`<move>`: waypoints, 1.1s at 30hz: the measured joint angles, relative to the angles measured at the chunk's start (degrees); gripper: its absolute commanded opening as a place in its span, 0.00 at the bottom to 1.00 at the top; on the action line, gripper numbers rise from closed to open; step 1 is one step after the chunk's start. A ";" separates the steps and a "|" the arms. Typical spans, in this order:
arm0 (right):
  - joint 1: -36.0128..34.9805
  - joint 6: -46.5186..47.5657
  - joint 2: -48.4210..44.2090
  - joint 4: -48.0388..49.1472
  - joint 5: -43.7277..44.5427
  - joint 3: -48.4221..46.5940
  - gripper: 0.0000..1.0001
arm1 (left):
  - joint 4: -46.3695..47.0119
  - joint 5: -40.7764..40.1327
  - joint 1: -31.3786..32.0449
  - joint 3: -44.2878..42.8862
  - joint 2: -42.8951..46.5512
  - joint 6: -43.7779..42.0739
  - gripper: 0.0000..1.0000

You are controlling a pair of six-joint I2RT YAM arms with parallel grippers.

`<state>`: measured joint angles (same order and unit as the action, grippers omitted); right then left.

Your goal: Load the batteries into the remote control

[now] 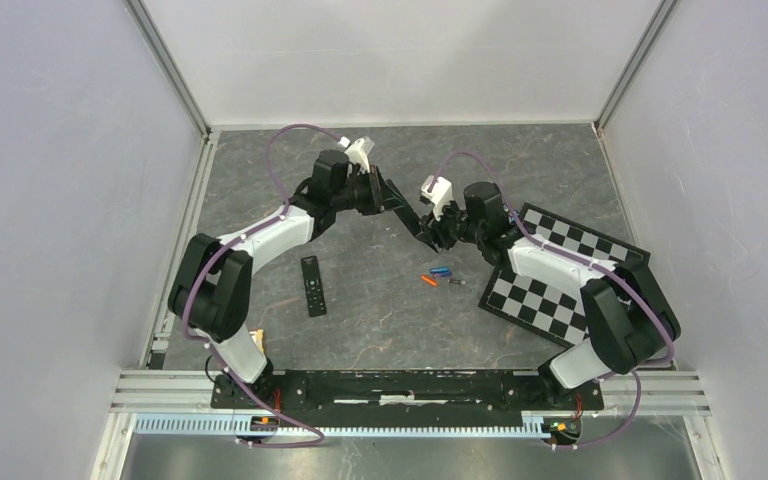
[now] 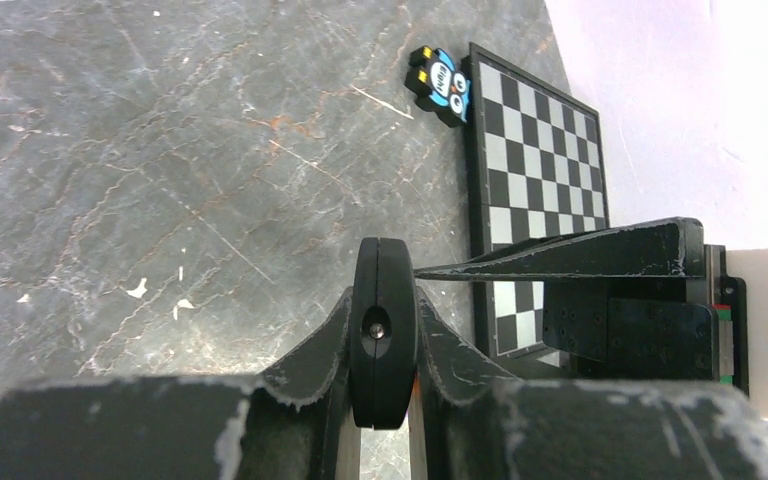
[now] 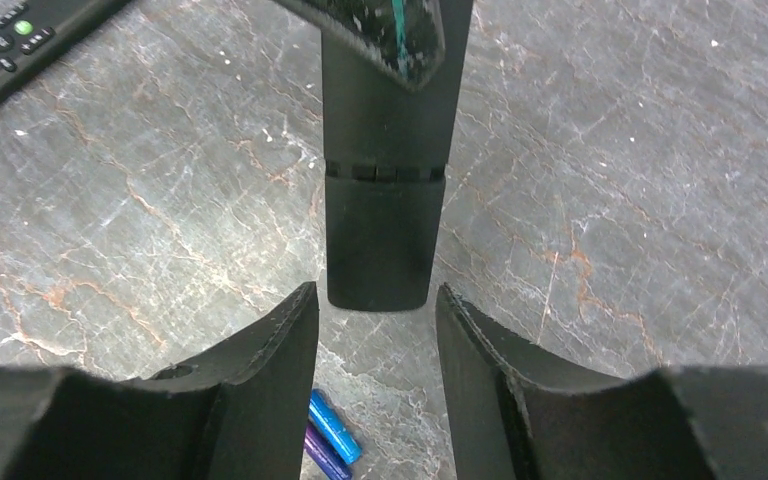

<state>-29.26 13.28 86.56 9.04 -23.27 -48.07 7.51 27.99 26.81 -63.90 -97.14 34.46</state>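
The counter (image 1: 380, 330) is dark grey like stone, veined in rust and white. The checkerboard (image 1: 560, 285) is black and white, and the little owl (image 2: 440, 85) is blue, black and yellow. There is an orange battery (image 1: 427, 281), a blue battery (image 1: 442, 271) and a dark battery (image 1: 456, 282) tipped with silver. The held remote (image 3: 377, 230) is plain black. The lying remote (image 1: 312, 285) is black with a green button. The arms (image 1: 260, 240) are white and black, with purple cables (image 1: 290, 135).
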 measured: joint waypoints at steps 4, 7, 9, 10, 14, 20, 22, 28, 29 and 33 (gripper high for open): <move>0.02 -0.79 0.33 0.92 2.47 0.98 0.59 | 0.11 -3.82 0.00 0.42 -0.37 0.07 0.02; 0.02 -1.01 0.44 2.01 2.93 1.90 0.82 | 0.39 -3.96 -0.07 0.66 -1.05 0.11 0.02; 0.02 -0.26 0.52 2.97 2.62 2.71 0.87 | 1.03 -3.21 -0.07 0.66 -1.53 0.15 0.02; 0.02 0.11 0.55 3.23 2.47 3.02 0.87 | 1.29 -2.64 -0.07 0.66 -1.73 0.17 0.02; 0.02 2.03 1.70 4.33 1.36 3.28 0.82 | 2.10 -0.07 -0.07 0.68 -1.84 0.15 0.02; 0.00 4.00 6.84 3.78 0.26 1.42 0.50 | 5.51 5.11 -0.07 0.92 -1.84 0.15 0.02; 0.02 3.96 7.50 3.82 0.37 1.01 0.46 | 6.29 5.51 -0.07 1.01 -1.84 0.13 0.02; 0.07 2.43 6.38 5.62 1.16 2.29 0.42 | 7.91 4.94 -0.07 1.55 -1.81 0.15 0.02; 0.11 2.08 5.99 5.92 1.31 2.97 0.42 | 7.89 4.59 0.02 1.68 -1.81 0.17 0.02; 0.37 1.64 5.75 6.62 1.29 4.07 0.43 | 7.08 2.32 0.85 1.99 -1.60 0.28 0.02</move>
<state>-28.88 14.92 92.31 15.66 -21.98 -44.01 14.59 30.30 27.66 -61.91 -98.74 34.74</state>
